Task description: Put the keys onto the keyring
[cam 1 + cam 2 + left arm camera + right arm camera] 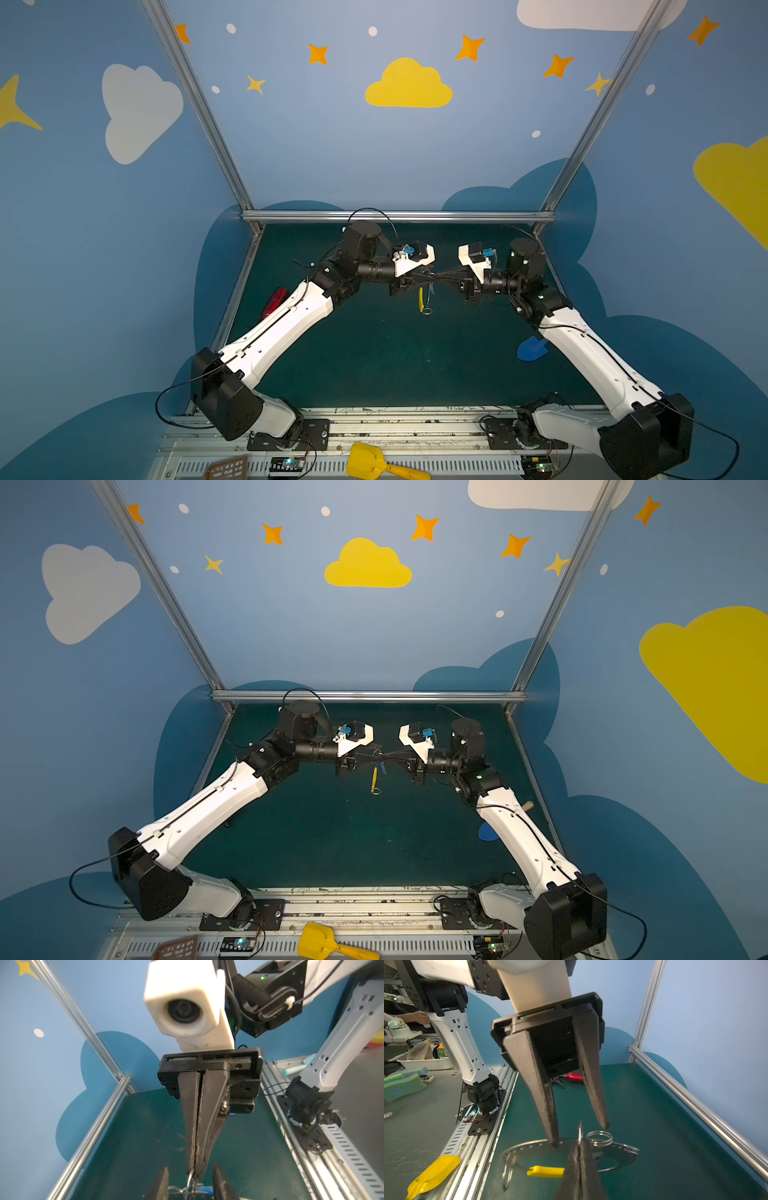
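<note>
Left gripper (580, 1135) stands open while right gripper (195, 1169) pinches a small metal ring (580, 1129); keyring (529, 1146) and keys (204, 1189) hang together beneath, apparently joined, leaving only set-down.

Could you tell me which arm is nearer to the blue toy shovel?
Right. The right arm passes beside the blue toy shovel, overlapping its edge in both top views; the left arm lies across the table from it.

left pincer (580, 1135) parted, right pincer (195, 1171) clamped tight, tips meeting mid-air.
</note>
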Available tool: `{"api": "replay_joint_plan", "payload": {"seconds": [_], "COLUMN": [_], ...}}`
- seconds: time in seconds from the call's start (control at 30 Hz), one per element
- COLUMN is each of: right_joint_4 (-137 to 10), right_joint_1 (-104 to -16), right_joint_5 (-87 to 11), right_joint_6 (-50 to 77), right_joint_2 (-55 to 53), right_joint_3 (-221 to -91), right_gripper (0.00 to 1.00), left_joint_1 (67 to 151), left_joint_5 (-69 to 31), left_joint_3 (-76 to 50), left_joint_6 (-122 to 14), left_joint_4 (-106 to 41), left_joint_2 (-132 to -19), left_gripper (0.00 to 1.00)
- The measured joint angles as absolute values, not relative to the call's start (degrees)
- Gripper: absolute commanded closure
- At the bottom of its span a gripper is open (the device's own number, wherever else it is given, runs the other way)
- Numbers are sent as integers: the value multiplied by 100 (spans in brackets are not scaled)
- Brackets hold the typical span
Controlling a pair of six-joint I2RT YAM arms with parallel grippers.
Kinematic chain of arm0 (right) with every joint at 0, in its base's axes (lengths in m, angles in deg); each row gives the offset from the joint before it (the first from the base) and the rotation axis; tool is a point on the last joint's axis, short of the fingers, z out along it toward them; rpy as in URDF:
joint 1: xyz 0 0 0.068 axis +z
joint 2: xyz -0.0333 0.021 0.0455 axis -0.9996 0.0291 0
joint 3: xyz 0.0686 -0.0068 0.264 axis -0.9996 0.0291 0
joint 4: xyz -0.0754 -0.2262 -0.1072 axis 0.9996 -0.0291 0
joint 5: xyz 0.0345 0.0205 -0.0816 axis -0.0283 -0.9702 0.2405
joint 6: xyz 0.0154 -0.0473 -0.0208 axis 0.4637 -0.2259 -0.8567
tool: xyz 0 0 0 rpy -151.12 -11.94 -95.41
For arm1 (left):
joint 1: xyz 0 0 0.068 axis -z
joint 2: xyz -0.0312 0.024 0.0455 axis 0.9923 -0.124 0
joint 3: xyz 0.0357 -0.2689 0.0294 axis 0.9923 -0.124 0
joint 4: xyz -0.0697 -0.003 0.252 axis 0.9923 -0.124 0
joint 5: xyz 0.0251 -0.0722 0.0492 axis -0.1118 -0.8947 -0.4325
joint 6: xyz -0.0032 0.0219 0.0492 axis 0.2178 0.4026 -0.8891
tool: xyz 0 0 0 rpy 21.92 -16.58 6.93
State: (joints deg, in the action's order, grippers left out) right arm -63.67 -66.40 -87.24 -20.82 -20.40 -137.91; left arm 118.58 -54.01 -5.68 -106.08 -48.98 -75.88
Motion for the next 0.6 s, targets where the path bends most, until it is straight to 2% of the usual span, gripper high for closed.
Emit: {"api": "replay_joint_plan", "payload": {"seconds": [0.17,0.33,0.6], "right_joint_4": [-6266,-6056,-5849], "right_joint_1": [-6640,-6640,-6640], "right_joint_5": [-8729,-8766,-8792], "right_joint_6": [-2062,-1944,-1935], "right_joint_2": [-1965,-1845,-1826], "right_joint_3": [-13791,-13791,-13791], "right_gripper": [100,100,100], "left_joint_1": [11585,11401,11401], "left_joint_5": [-5301,-5277,-5561], "left_joint_3": [-1385,-2043,-2102], "left_joint_6": [-9977,-9214,-8598], "left_joint_4": [-4131,-3233,-2662], "left_joint_2": [-7109,-6959,-7002], "left_gripper": [59,73,73]}}
